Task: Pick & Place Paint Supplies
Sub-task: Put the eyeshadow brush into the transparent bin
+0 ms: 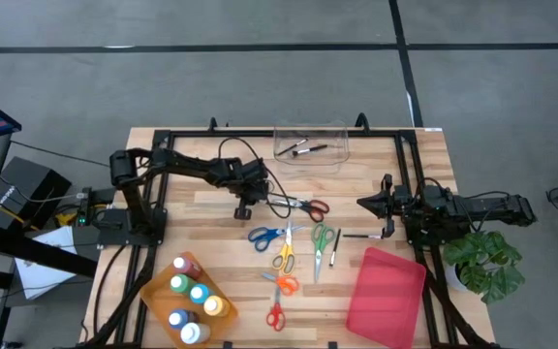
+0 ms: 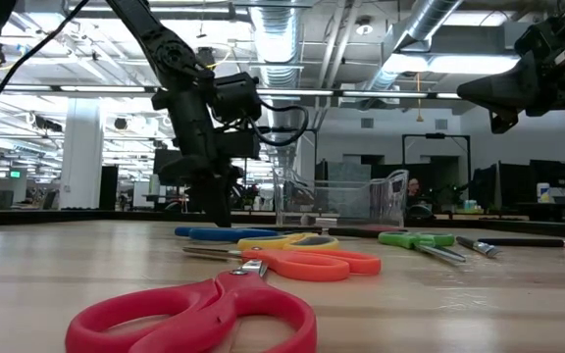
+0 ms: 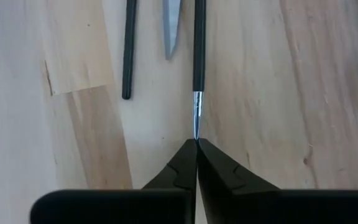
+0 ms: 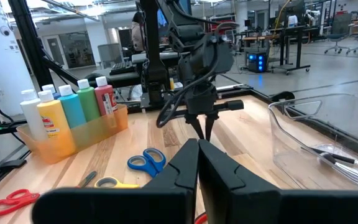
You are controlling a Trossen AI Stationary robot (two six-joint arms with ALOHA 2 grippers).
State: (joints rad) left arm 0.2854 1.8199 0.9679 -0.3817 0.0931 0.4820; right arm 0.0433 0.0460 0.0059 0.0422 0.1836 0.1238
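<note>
dark and thin, the brush [image 3: 199, 43] lies on the wooden surface [image 1: 356, 184], its long axis running straight ahead of the left gripper [image 3: 196, 144], whose fingers are pinched shut on its metal tip. the right gripper [image 1: 363, 203], closed and empty, waits farther off.

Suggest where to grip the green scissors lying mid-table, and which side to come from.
Grip the green scissors across the blades just past the pivot, coming straight down from above. They lie flat on the wood, so no side approach gets under them. The blades look closed and are the narrowest part. Set the fingers carefully, since a thin brush lies close beside the handles.
</note>
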